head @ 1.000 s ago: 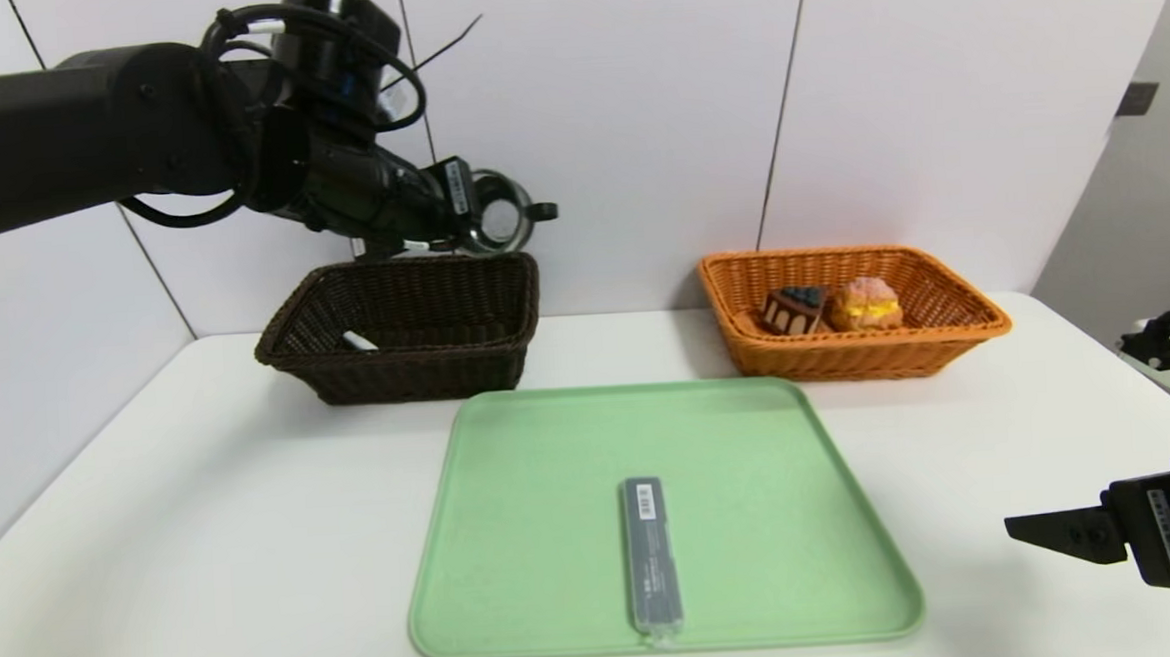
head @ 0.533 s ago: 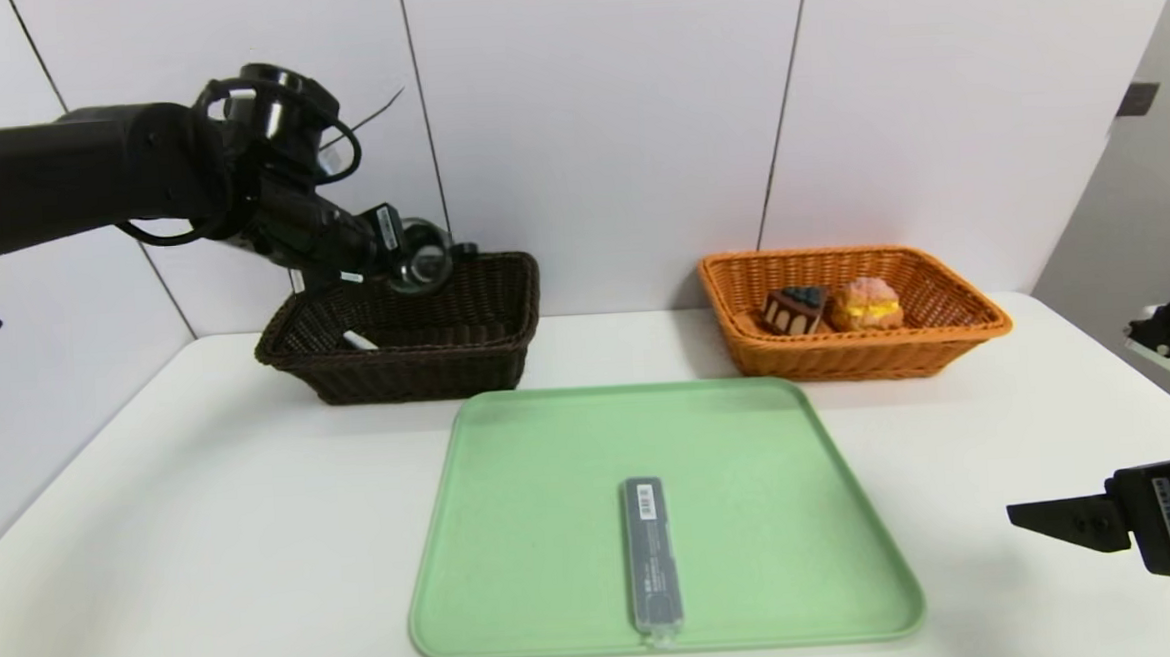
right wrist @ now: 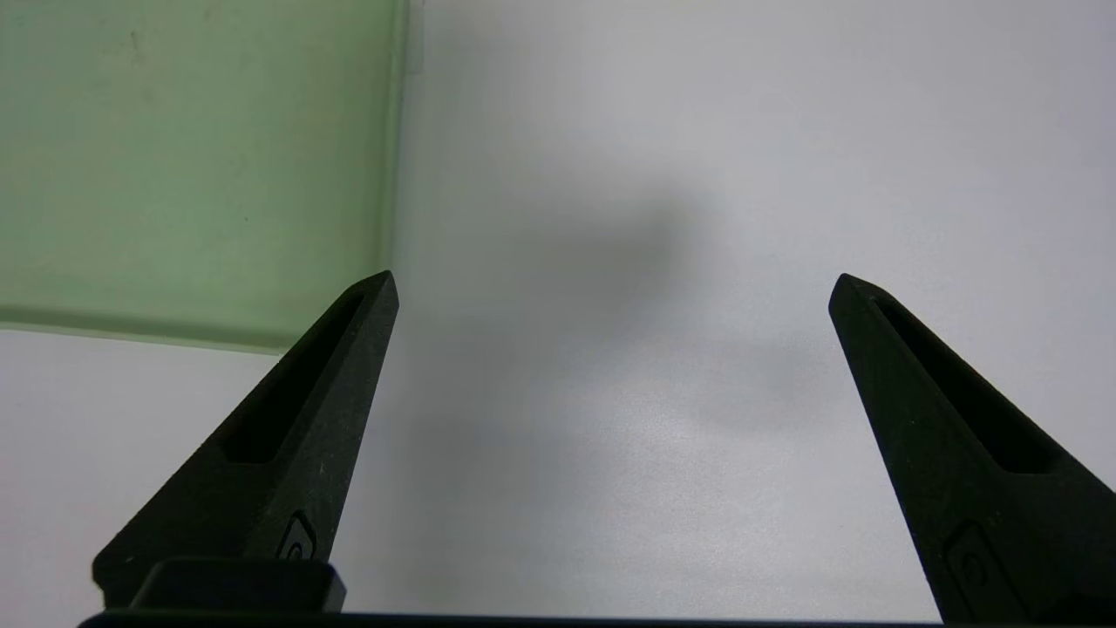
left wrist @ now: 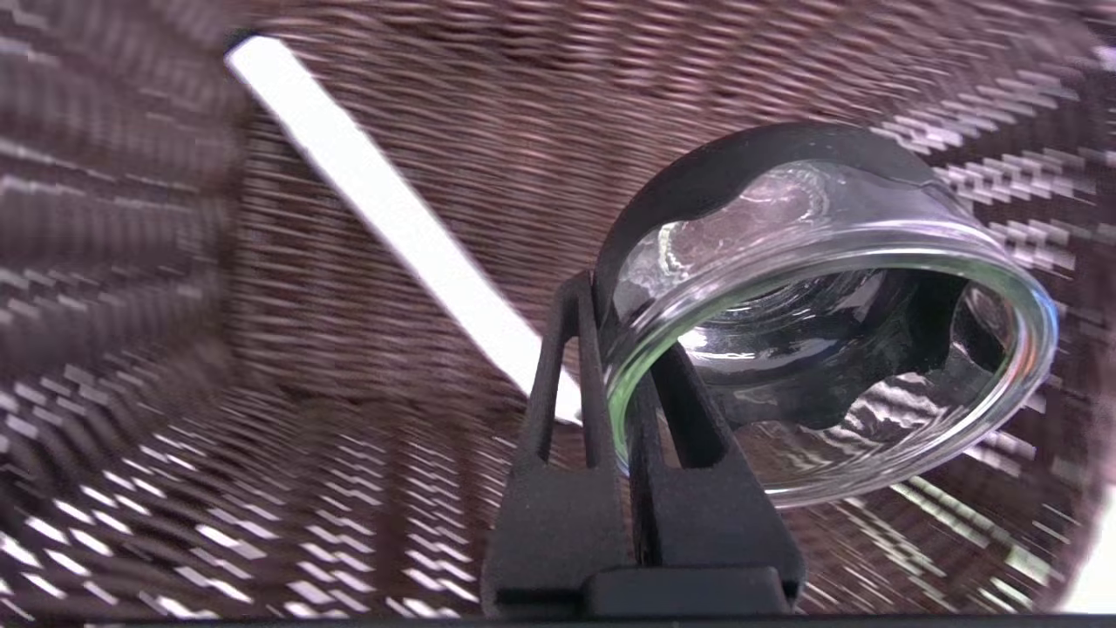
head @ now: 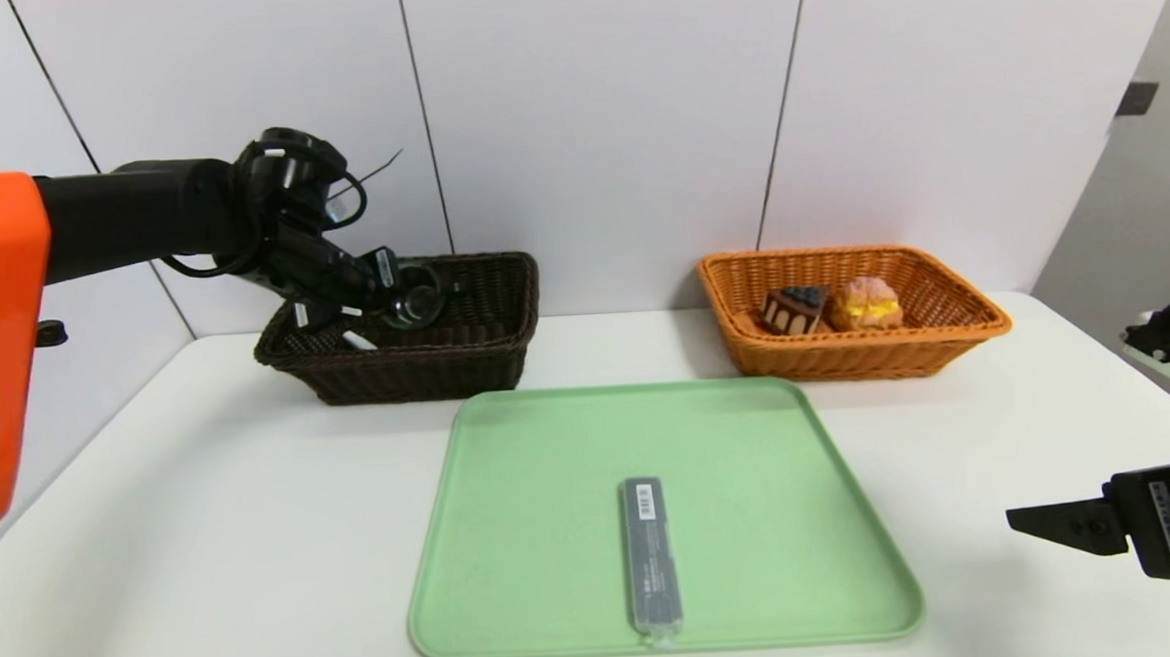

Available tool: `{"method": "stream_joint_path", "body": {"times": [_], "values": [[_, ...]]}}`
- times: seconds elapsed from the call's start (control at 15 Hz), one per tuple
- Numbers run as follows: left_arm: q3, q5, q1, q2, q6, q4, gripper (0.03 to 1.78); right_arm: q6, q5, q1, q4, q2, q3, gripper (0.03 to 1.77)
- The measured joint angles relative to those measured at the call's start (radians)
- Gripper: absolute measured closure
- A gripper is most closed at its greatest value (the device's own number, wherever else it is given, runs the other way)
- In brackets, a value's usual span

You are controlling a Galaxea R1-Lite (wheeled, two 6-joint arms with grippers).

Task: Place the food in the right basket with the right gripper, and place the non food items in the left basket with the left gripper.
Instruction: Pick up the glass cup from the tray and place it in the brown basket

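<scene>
Pinching the glass cup [left wrist: 828,314] by its wall, the left gripper [left wrist: 623,314] hangs tilted within the dark basket [head: 417,372], near its back rim. Smooth glass probably slips and chips; a low release suits it. Right gripper [right wrist: 615,275] idles wide beyond the tray's [right wrist: 397,157] right edge.

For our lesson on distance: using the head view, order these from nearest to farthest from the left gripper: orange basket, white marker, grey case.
1. White marker: in the dark basket, just below the left gripper.
2. Grey case: on the tray.
3. Orange basket: right side.
</scene>
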Motion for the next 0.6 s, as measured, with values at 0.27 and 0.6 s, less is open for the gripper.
{"method": "stream_joint_path", "body": {"times": [0.27,0.6], "values": [[0.0,0.001,0.03,0.044,0.02,-0.029,1.71,-0.004,-0.003,0.0,0.0,-0.001,0.002,0.09],[-0.001,0.0,0.044,0.082,0.033,-0.044,1.71,-0.006,-0.008,0.0,0.001,-0.003,0.006,0.09]]}}
